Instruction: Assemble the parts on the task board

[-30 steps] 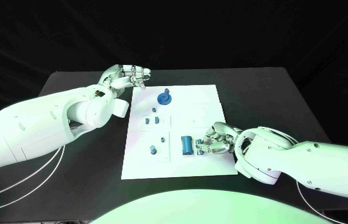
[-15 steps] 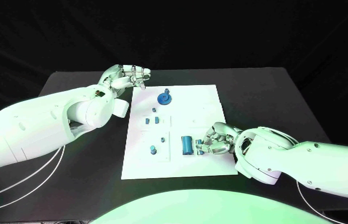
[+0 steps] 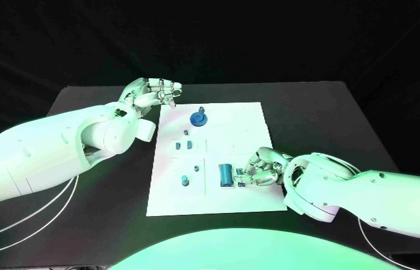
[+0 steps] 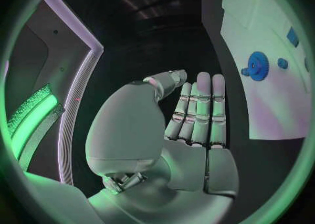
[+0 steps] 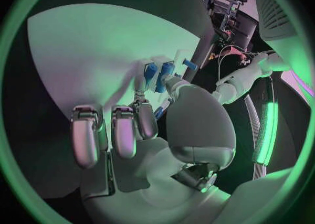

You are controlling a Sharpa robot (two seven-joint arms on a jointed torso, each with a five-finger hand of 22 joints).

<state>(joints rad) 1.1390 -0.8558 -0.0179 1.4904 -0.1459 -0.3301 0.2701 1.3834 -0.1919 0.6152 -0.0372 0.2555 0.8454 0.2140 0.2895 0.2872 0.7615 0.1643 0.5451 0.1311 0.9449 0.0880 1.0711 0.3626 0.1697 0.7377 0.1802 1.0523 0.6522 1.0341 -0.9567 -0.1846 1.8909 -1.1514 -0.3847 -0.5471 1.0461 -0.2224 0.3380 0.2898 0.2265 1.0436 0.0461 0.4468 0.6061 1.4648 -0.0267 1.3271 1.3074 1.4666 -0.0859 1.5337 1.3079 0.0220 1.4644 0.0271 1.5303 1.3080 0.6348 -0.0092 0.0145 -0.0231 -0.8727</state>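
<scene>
Blue toothed gear [image 3: 199,119] lies flat on smooth white task board [image 3: 249,121].

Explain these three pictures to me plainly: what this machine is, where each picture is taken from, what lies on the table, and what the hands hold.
This is a robot with two white arms, each ending in a silver many-fingered hand. One picture looks down from its head; the two round ones come from cameras at its wrists, behind each hand.

On the black table lies a white task board carrying small blue parts, among them a blue gear and a blue cylinder.

The left hand hovers off the board's far corner. Its wrist view shows the fingers straight and the palm bare, so it holds nothing.

The right hand is above the board beside the cylinder, with a small blue part at its fingertips, apparently pinched there.
</scene>
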